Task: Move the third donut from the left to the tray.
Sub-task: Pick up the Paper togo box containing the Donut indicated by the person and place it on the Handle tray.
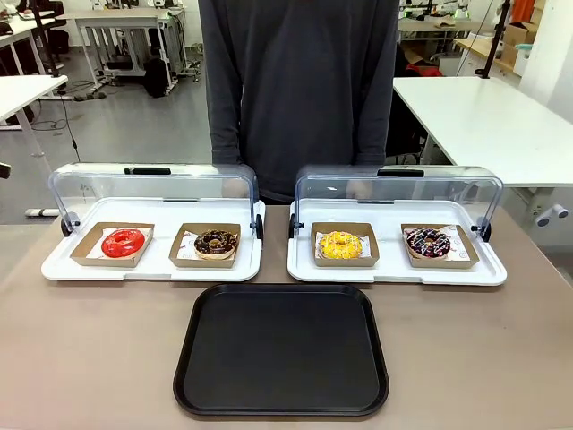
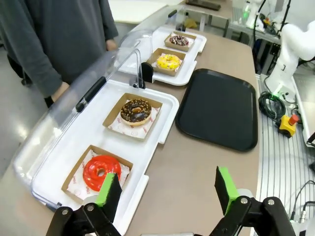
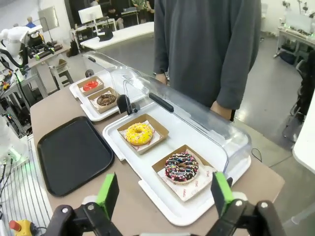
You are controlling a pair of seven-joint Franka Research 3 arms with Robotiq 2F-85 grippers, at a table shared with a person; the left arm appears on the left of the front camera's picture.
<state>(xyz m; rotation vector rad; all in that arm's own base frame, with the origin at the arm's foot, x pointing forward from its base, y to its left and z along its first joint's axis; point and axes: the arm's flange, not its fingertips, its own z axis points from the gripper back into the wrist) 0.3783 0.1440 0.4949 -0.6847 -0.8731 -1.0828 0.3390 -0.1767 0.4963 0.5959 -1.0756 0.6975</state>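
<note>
Evidently no step is done yet; the third donut (image 1: 340, 244) is seen in its cardboard holder (image 1: 346, 262) on the right-hand white tray (image 1: 394, 272); the tray (image 1: 281, 351) is unloaded; the left gripper (image 2: 167, 187) and the right gripper (image 3: 164, 191) are held wide apart, empty.

Tray (image 1: 282, 354) near centre of table (image 1: 98, 358). Behind it, left case (image 1: 152, 271) and right case (image 1: 394, 274) side by side. Third donut (image 1: 341, 244) in right case, left half. Person (image 1: 300, 81) just behind.
</note>
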